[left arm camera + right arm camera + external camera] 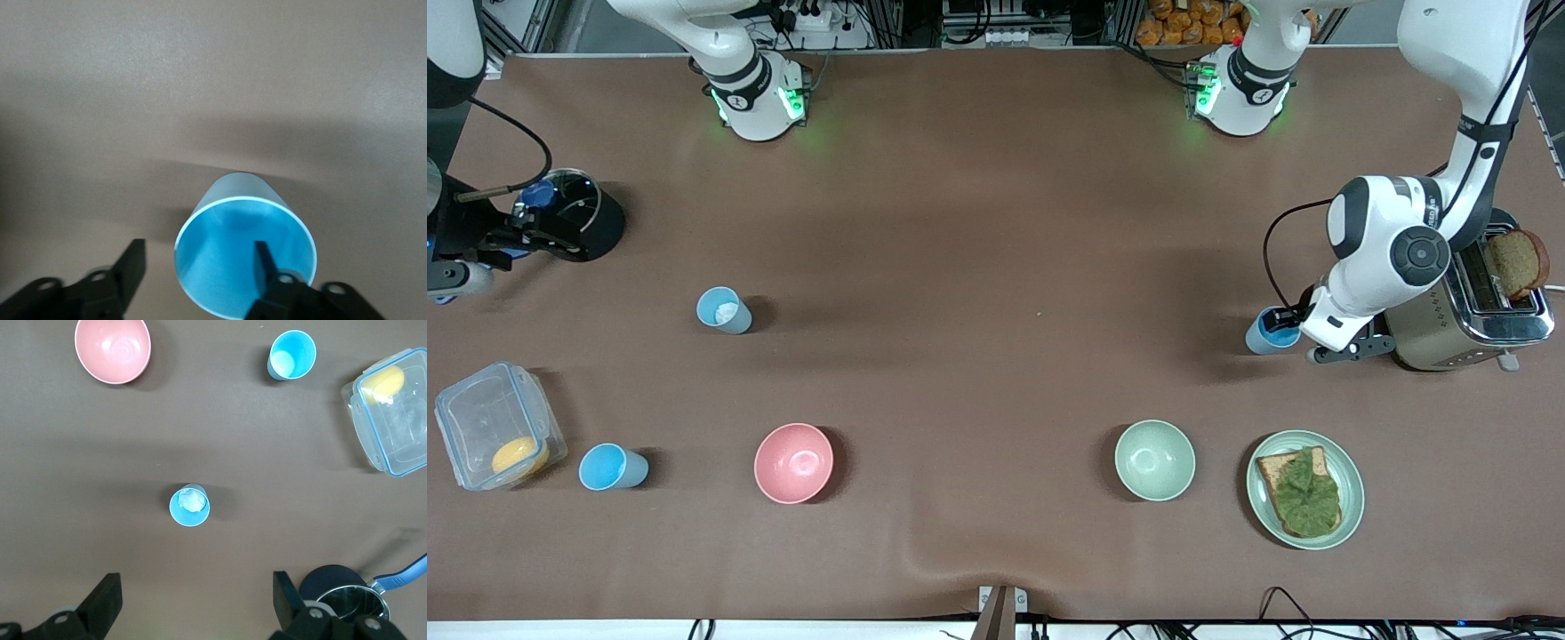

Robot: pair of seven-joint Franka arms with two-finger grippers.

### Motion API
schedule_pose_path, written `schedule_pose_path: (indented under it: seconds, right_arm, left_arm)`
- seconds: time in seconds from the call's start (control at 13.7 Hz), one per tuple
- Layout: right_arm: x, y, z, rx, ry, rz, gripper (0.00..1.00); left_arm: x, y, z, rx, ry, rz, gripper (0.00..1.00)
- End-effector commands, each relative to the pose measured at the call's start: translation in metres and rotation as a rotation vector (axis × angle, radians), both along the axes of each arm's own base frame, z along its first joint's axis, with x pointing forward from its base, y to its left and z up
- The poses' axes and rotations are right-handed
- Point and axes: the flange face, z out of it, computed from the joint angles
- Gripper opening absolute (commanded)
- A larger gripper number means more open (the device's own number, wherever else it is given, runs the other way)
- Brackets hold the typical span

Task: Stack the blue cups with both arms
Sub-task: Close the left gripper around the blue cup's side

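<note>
Straddling a blue cup's (1267,333) rim beside the toaster (1467,307) — left claw (200,267) spread, one finger inside, right claw (193,603) spread, up over the surface (996,222) — two more cups well apart from toaster.

Three small tapered blue cups stand upright, well apart: one (724,310) with a white patch inside, a brighter one (612,468) nearer the front camera (beside a clear container (498,426)), and a third (1270,332) beside the toaster (1467,302)
</note>
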Motion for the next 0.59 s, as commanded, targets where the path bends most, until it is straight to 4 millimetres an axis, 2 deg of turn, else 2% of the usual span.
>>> schedule_pose_path:
  seconds: [0.0,0.22,0.51]
  right_arm:
    - [-0.0065,0.0028,0.0013,-0.003,-0.005,-0.001,1.00]
    - [-0.0059,0.0029,0.0000,-0.004,-0.005,-0.001,1.00]
    - [-0.0058,0.0037,0.0000,-0.004,-0.005,-0.001,1.00]
  left_arm:
    - [0.0020,0.0004,-0.0025,0.014,-0.011,0.004,0.00]
    - [0.0051,-0.0022,0.0056,0.010,-0.027,0.005,0.00]
    - [0.0062,-0.0005,0.0060,0.009,-0.029,0.009,0.00]
